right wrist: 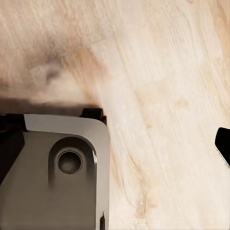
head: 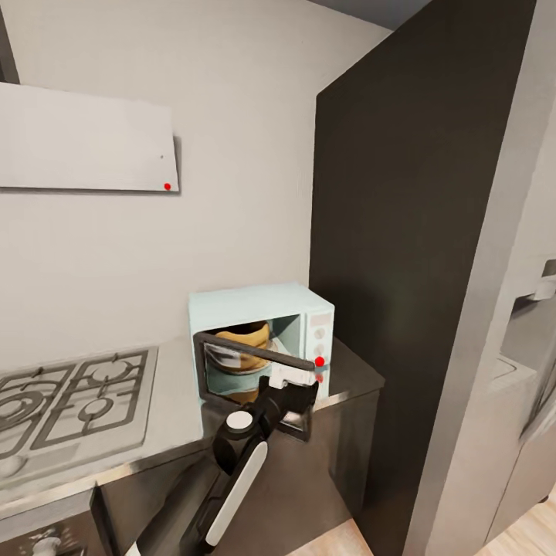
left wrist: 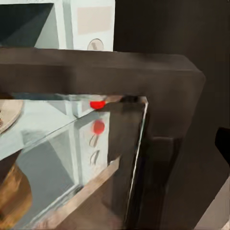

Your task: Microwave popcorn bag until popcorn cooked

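Observation:
The pale-blue microwave (head: 262, 309) stands on the steel countertop (head: 176, 390) against the wall. Its dark-framed glass door (head: 251, 357) hangs partly open. Inside sits the orange-brown popcorn bag (head: 242, 342), upright; through the glass it also shows as the bag (left wrist: 13, 196). The popcorn is hidden. My left gripper (head: 297, 378) is at the door's free edge (left wrist: 163, 120), next to the control panel (left wrist: 93, 139) with its red light. One dark fingertip (left wrist: 223, 143) shows at the frame's side, set wide, holding nothing. My right gripper hangs low over the wood floor (right wrist: 163, 96), one fingertip (right wrist: 223, 146) visible.
A gas hob (head: 69, 401) lies left of the microwave, with a range hood (head: 85, 139) above it. A tall dark cabinet panel (head: 401, 232) rises right beside the microwave, and a grey fridge (head: 525, 355) stands further right. A grey part of the robot's base (right wrist: 52, 167) sits below the right wrist.

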Tool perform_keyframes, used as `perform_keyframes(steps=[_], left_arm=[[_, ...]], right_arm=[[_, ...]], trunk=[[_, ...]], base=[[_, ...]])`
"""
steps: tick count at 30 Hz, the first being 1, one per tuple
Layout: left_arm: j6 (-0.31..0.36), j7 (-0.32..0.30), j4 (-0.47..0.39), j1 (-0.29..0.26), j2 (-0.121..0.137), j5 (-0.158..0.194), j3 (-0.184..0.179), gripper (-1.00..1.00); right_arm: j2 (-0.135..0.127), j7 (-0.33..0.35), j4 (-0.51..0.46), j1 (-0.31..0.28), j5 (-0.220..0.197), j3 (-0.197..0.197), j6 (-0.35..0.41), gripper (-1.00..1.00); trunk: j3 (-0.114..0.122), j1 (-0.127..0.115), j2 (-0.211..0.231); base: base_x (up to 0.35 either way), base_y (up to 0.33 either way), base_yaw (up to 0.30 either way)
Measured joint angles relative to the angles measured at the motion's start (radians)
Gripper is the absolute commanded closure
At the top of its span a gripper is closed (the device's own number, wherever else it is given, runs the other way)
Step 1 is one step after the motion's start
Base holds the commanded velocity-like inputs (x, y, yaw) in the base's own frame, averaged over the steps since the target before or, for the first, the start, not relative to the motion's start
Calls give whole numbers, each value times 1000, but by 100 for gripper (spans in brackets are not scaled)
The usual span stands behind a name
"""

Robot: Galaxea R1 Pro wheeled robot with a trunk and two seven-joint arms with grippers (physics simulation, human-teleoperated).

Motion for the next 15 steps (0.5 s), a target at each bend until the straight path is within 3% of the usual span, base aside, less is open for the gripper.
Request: perform_keyframes(steps=[9,15], left_arm=[[0,0,-1,0,0,3,0,-100],[2,0,-1,0,0,3,0,-100]], right_arm=[[0,0,0,0,0,0,0,-100],[0,0,0,0,0,0,0,-100]], trunk=[[0,0,0],[0,1,0]], base=[[290,0,0],[34,0,0]])
